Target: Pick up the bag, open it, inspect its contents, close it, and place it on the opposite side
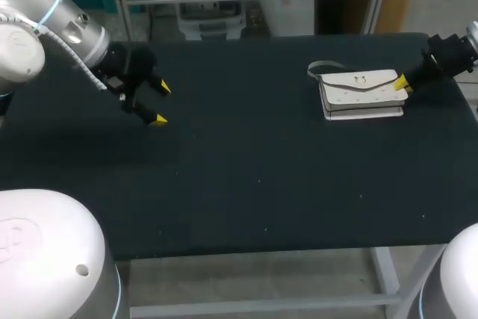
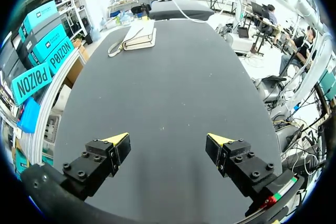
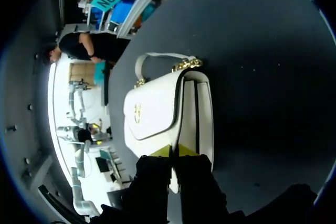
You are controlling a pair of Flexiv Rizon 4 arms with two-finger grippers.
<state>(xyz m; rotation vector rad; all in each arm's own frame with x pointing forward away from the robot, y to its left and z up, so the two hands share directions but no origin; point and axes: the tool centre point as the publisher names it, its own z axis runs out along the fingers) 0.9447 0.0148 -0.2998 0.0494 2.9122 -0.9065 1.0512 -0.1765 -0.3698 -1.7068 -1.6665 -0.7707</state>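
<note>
Grasping the bag (image 1: 358, 93) looks like the step in hand. It lies flat in the upper right of the head view, and the right gripper (image 1: 403, 84) sits at its right end. In the right wrist view, the right gripper (image 3: 172, 151) appears pinched tight on a thin edge of the bag (image 3: 155, 114).

That hold seems shallow, so a slow, level lift would be wise. The smooth white skin could slip or let the bag swing.

The left gripper (image 1: 161, 103) hovers in the upper left with its fingers spread wide and empty, well apart from the bag. It may be needed for the flap.

The bag is a flat rectangle with a curved flap, a small gold clasp (image 3: 137, 113), a short strap (image 3: 152, 56) joined by gold chain (image 3: 186, 65), and pleated sides. The table (image 1: 246, 184) is dark and matte.
</note>
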